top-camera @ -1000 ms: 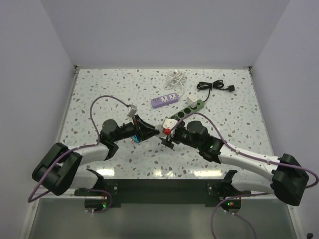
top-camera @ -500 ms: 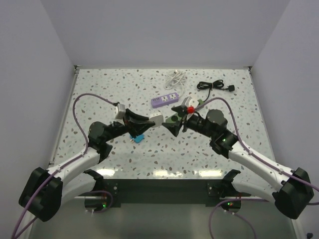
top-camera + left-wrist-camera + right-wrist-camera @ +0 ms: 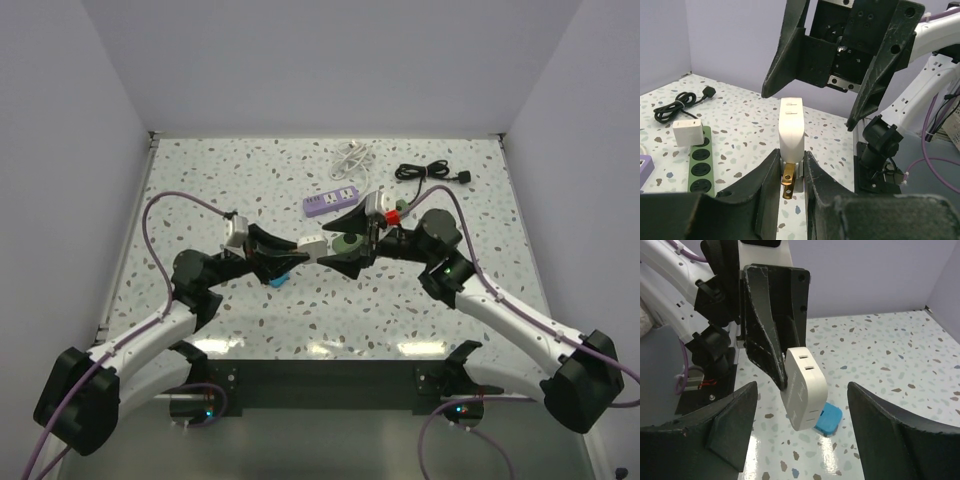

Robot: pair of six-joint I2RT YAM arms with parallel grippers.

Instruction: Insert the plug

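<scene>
The speckled surface (image 3: 200, 190) is walled on the left, far and right sides. Its near strip lies bare, while a purple power strip (image 3: 332, 200), a green power strip (image 3: 701, 165) and a black cable (image 3: 425, 172) crowd the far centre. Both arms reach inward from the near corners and meet head-on over the middle. The right tool (image 3: 330, 245) is spread wide, its fingers flanking the free end of the plug (image 3: 312, 246) without touching it. The left tool (image 3: 299, 251) pinches the plug above the surface. The plug is white and rounded, with two slots facing right and a brass blade between the fingers. A small blue block (image 3: 277, 279) lies on the surface below the left tool.
</scene>
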